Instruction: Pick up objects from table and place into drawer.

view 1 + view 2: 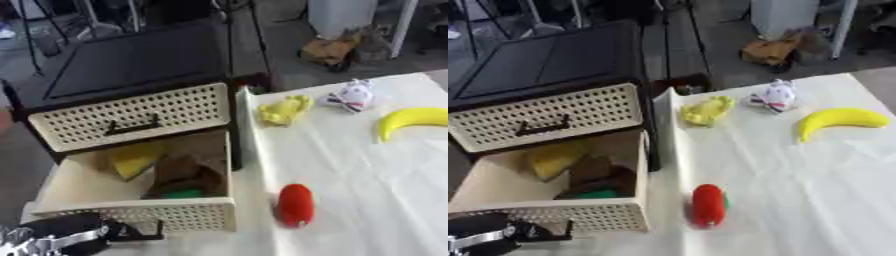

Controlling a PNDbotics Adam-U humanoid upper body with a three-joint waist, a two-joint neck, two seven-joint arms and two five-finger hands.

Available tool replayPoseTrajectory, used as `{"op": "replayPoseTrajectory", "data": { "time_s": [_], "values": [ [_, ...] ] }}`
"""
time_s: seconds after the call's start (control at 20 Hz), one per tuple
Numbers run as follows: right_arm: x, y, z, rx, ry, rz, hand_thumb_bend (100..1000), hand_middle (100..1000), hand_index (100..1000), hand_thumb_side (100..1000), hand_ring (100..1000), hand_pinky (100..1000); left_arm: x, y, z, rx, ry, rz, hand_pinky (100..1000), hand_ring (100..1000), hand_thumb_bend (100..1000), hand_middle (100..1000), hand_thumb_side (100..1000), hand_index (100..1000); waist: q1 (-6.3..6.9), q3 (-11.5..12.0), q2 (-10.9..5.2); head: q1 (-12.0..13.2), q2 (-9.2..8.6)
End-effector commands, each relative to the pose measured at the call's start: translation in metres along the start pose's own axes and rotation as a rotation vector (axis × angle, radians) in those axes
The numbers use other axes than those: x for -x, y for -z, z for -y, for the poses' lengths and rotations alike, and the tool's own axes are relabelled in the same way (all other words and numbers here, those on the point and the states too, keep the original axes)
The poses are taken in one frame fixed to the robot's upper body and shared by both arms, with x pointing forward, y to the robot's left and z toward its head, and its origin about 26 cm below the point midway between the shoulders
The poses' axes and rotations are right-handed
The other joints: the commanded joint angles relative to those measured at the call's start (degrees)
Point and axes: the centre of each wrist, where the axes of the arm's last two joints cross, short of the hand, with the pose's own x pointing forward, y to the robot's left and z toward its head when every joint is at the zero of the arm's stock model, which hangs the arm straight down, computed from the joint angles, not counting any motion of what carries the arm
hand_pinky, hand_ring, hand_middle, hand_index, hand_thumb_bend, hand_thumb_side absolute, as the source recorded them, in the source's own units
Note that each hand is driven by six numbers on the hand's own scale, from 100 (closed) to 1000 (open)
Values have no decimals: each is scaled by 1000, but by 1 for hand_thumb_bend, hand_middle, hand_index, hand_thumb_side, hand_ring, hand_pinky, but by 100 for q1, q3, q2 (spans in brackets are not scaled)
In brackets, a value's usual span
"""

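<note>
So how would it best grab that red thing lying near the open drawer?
Probably across its middle, from above. The red object is roundish and lies on the white cloth, with bare cloth on both sides, so fingers and thumb could close across its width. The open drawer sits just left of it.

No legible text, label, brand, number or sign in either view. The small white object (353, 95) carries red and dark markings, too blurred to read as characters
</note>
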Motion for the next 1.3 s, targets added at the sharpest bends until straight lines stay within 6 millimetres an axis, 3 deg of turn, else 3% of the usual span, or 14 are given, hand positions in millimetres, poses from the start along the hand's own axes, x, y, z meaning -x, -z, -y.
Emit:
{"op": "replayPoseTrajectory", "data": {
  "time_s": [0.05, 0.8, 1.3],
  "values": [
    [-4, 9, 0, -21, -10, 31, 100, 725, 860, 1000, 806, 649, -5, -3, -1, 23, 43, 1, 100, 100, 100, 123, 584, 901, -39, -34, -103, 18, -77],
    [-4, 8, 0, -21, -13, 30, 100, 725, 860, 1000, 806, 649, -30, -14, 6, 4, 140, 61, 100, 100, 100, 122, 579, 880, -69, -1, -112, 20, -72],
    [-4, 8, 0, -14, -13, 28, 100, 725, 860, 1000, 806, 649, -33, -12, 14, 48, 144, 53, 100, 100, 100, 124, 579, 887, -86, 16, -106, 41, -77]
  ]
}}
